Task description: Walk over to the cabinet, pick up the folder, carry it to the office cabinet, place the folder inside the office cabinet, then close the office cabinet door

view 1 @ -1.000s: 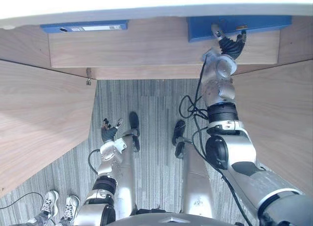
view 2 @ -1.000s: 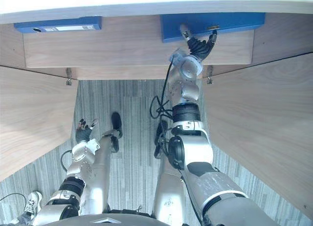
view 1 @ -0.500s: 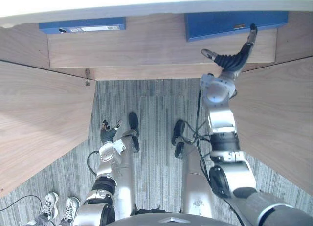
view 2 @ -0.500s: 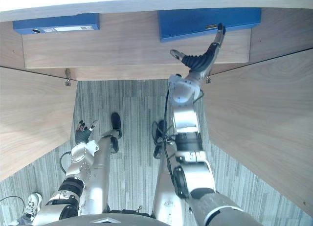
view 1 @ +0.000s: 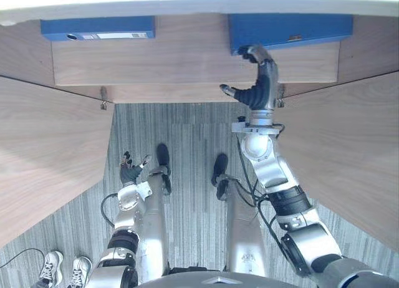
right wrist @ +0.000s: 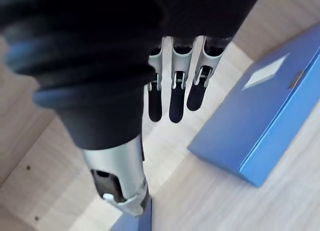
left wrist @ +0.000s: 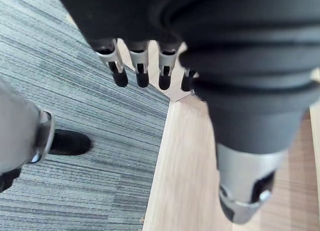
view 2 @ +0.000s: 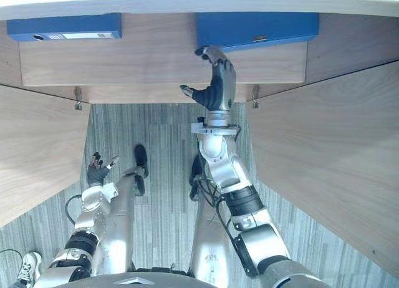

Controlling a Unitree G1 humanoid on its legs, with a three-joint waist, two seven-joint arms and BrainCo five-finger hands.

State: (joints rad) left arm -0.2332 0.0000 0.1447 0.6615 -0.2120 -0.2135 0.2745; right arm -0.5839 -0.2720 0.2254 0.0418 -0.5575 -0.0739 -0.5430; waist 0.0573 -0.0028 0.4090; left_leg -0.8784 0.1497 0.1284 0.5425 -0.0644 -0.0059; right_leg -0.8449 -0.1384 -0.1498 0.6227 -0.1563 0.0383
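Two blue folders lie on the wooden shelf (view 1: 187,60) of the open cabinet in front of me. One folder (view 1: 290,31) is at the right and shows beyond my fingers (right wrist: 172,101) in the right wrist view as the folder (right wrist: 265,121). The other folder (view 1: 96,27) is at the left. My right hand (view 1: 262,88) is raised just below the right folder's near left corner. Its fingers are hooked over, its thumb sticks out, and it holds nothing. My left hand (view 1: 131,172) hangs low at my left side, and its fingers (left wrist: 140,71) are straight.
The cabinet's left door (view 1: 50,151) and right door (view 1: 349,151) stand open on either side of me, with grey carpet (view 1: 187,144) between them. A person's white shoes (view 1: 62,269) are at the lower left, beside the left door.
My right hand has swung left from the right folder's near edge to its left corner, and its fingers have curled. The left hand stays hanging.
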